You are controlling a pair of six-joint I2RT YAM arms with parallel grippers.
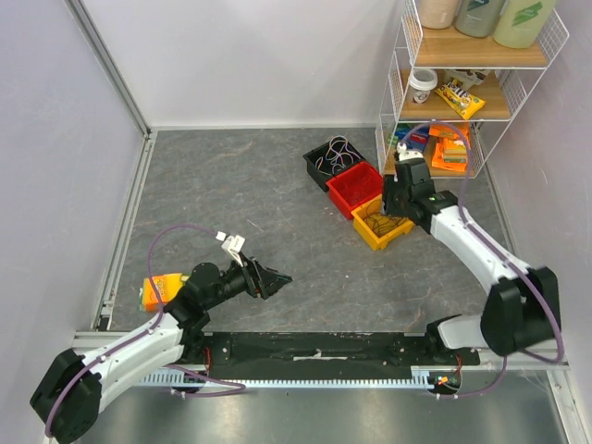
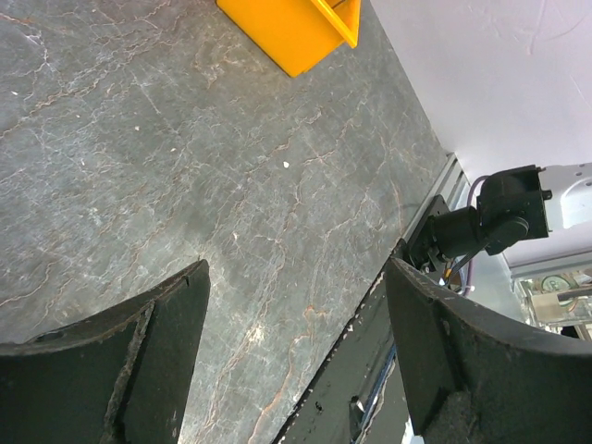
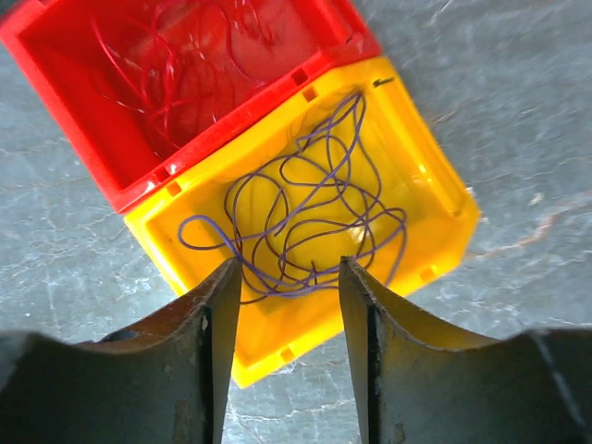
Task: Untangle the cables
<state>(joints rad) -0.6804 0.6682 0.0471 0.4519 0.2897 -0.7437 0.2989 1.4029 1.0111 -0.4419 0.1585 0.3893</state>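
The untangling looks nearly done: purple cable (image 3: 305, 222) in the yellow bin (image 3: 444, 231), red cable (image 3: 176, 74) in the red bin (image 3: 231, 129), third cable (image 1: 340, 151) in the black bin (image 1: 319, 173), all toward the table (image 1: 231, 185)'s far right, with the right gripper (image 3: 285, 277) parted and empty above the yellow bin and the left gripper (image 2: 296, 268) wide, empty.

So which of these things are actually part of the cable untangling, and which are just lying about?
Part of the job:
purple cable in the yellow bin
red cable in the red bin
loose cables in the black bin

Just lying about:
orange carton
wire shelf with snack packet, cup, bottles
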